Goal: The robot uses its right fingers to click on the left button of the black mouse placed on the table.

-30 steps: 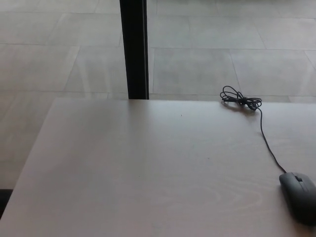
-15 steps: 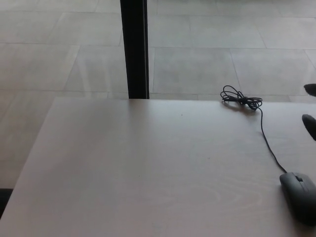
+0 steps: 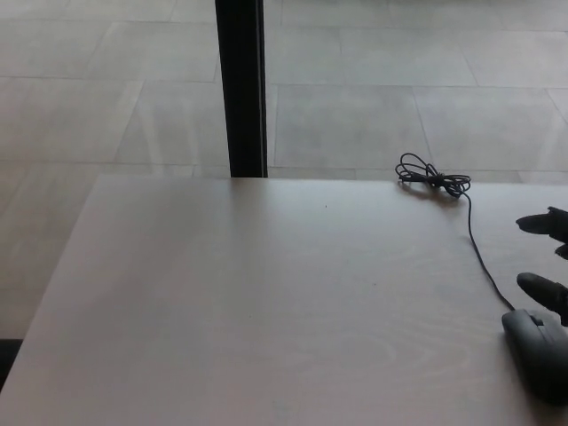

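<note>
The robot's right hand point(image 3: 548, 257) enters at the 3 o'clock edge, two black fingers point(image 3: 539, 286) apart and holding nothing, the lower one just above the black mouse point(image 3: 538, 351) (contact is hard to judge). The mouse lies on the pale table point(image 3: 266, 302) at 4 o'clock, its cable point(image 3: 480, 253) running to a bundled coil between 2 and 3 o'clock.

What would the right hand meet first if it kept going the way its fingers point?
Probably nothing: the right hand's fingers point left, over bare table, just beyond the mouse. Its height is unclear.
</note>
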Tool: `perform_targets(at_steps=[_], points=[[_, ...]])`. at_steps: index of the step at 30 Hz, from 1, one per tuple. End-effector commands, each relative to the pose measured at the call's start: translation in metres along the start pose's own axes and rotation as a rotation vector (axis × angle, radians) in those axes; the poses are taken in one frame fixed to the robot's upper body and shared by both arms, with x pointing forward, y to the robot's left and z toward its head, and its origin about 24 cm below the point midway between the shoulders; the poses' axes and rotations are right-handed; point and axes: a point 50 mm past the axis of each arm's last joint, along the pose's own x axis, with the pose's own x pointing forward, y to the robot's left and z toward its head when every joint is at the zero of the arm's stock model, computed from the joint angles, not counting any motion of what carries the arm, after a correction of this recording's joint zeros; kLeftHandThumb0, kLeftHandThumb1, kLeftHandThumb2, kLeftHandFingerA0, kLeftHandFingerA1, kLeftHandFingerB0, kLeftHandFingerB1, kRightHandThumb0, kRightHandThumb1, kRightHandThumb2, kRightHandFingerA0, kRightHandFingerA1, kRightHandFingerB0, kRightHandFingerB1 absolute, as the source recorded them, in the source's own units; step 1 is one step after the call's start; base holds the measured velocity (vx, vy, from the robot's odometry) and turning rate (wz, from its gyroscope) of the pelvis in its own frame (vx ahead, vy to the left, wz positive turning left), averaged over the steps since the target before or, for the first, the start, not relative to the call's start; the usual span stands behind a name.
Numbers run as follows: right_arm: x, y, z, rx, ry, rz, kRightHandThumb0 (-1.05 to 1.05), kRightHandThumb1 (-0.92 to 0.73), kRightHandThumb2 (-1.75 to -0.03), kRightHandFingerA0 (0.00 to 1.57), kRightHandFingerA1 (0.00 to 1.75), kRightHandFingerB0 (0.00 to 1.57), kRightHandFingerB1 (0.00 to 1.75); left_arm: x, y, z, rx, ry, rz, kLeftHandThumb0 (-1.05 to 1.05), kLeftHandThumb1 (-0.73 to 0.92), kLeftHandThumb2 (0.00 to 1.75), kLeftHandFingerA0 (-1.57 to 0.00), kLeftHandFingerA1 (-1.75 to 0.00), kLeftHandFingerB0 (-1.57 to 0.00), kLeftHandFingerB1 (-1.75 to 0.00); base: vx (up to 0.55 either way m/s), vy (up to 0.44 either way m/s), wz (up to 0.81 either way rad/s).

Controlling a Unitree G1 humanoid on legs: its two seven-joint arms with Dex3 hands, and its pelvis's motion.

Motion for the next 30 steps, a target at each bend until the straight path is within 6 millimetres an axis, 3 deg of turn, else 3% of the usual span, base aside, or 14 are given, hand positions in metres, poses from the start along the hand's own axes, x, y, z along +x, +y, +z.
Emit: perform_targets(at_steps=[1, 3, 4, 5, 6, 7, 8, 9, 10, 11, 12, 13, 28, 30], points=[[0.0, -0.008, -0.001, -0.156, -0.107, -0.007, -0.76, -0.91, -0.68, 0.47, 0.43, 0.45, 0.37, 0.0, 0.006, 0.009, 0.017, -0.054, 0.008, -0.85, 0.92, 0.77, -0.89, -0.59, -0.66, -0.51, 0.0, 0.0, 0.0], [0.0, -0.008, -0.001, -0.179, -0.12, -0.007, -0.76, -0.91, -0.68, 0.5, 0.41, 0.46, 0.38, 0.001, 0.006, 0.008, 0.006, -0.038, 0.012, -0.85, 0.92, 0.78, -0.89, -0.58, -0.63, -0.5, 0.0, 0.0, 0.0], [-0.002, -0.004, 0.002, -0.211, -0.136, 0.0, -0.77, -0.9, -0.68, 0.49, 0.45, 0.47, 0.37, 0.001, 0.005, 0.008, 0.0, -0.042, 0.011, -0.86, 0.92, 0.77, -0.9, -0.6, -0.69, -0.52, 0.0, 0.0, 0.0], [-0.003, -0.002, 0.003, -0.225, -0.146, 0.003, -0.76, -0.88, -0.67, 0.49, 0.46, 0.49, 0.38, 0.001, 0.004, 0.009, 0.001, -0.045, 0.011, -0.82, 0.82, 1.25, -0.9, -0.68, -0.63, -0.64, 0.0, 0.0, 0.0], [-0.003, 0.0, 0.003, -0.227, -0.151, 0.002, -0.76, -0.88, -0.67, 0.49, 0.46, 0.49, 0.38, 0.001, 0.004, 0.009, 0.005, -0.047, 0.012, -0.82, 0.82, 1.25, -0.9, -0.68, -0.63, -0.64, 0.0, 0.0, 0.0], [-0.004, 0.002, 0.005, -0.223, -0.158, 0.005, -0.75, -0.86, -0.66, 0.49, 0.47, 0.49, 0.38, 0.001, 0.004, 0.009, 0.006, -0.042, 0.017, -0.83, 0.81, 1.24, -0.9, -0.67, -0.63, -0.65, 0.0, 0.0, 0.0], [-0.004, 0.004, 0.005, -0.219, -0.16, 0.013, -0.76, -0.86, -0.67, 0.48, 0.47, 0.47, 0.37, 0.001, 0.004, 0.01, 0.001, -0.039, 0.019, -0.86, 0.92, 0.76, -0.93, -0.6, -0.66, -0.52, 0.0, 0.0, 0.0], [-0.005, 0.007, 0.006, -0.21, -0.164, 0.029, -0.78, -0.87, -0.67, 0.47, 0.48, 0.47, 0.37, 0.001, 0.004, 0.01, -0.004, -0.037, 0.02, -0.85, 0.92, 0.77, -0.9, -0.59, -0.67, -0.51, 0.0, 0.0, 0.0], [-0.005, 0.009, 0.007, -0.214, -0.171, 0.038, -0.78, -0.88, -0.68, 0.47, 0.48, 0.46, 0.37, 0.001, 0.004, 0.01, -0.013, -0.037, 0.016, -0.81, 0.8, 1.23, -0.9, -0.69, -0.61, -0.64, 0.0, 0.0, 0.0], [-0.005, 0.01, 0.008, -0.225, -0.177, 0.042, -0.78, -0.88, -0.68, 0.47, 0.48, 0.46, 0.37, 0.001, 0.004, 0.01, -0.03, -0.036, 0.013, -0.81, 0.8, 1.23, -0.9, -0.69, -0.61, -0.64, 0.0, 0.0, 0.0], [-0.006, 0.014, 0.011, -0.232, -0.184, 0.053, -0.79, -0.89, -0.68, 0.47, 0.47, 0.47, 0.36, 0.001, 0.003, 0.01, -0.008, -0.035, 0.005, -0.88, 0.92, 0.8, -0.87, -0.59, -0.6, -0.51, 0.0, 0.0, 0.0], [-0.007, 0.017, 0.012, -0.223, -0.197, 0.061, -0.78, -0.89, -0.68, 0.48, 0.48, 0.47, 0.37, 0.001, 0.003, 0.009, 0.004, -0.036, 0.012, -0.85, 0.92, 0.77, -0.86, -0.57, -0.65, -0.51, 0.0, 0.0, 0.0], [-0.02, 0.014, -0.019, -0.282, -0.067, 0.108, -0.75, -0.9, -0.67, 0.47, 0.46, 0.46, 0.36, 0.001, 0.003, 0.009, -0.011, -0.044, 0.0, -0.85, 0.92, 0.73, -0.92, -0.59, -0.65, -0.5, 0.0, 0.0, 0.0], [-0.023, 0.011, -0.025, -0.286, -0.075, 0.074, -0.71, -0.86, -0.66, 0.52, 0.47, 0.51, 0.39, 0.001, 0.004, 0.009, -0.024, -0.039, 0.012, -0.87, 0.92, 0.74, -0.9, -0.58, -0.67, -0.5, 0.0, 0.0, 0.0]])
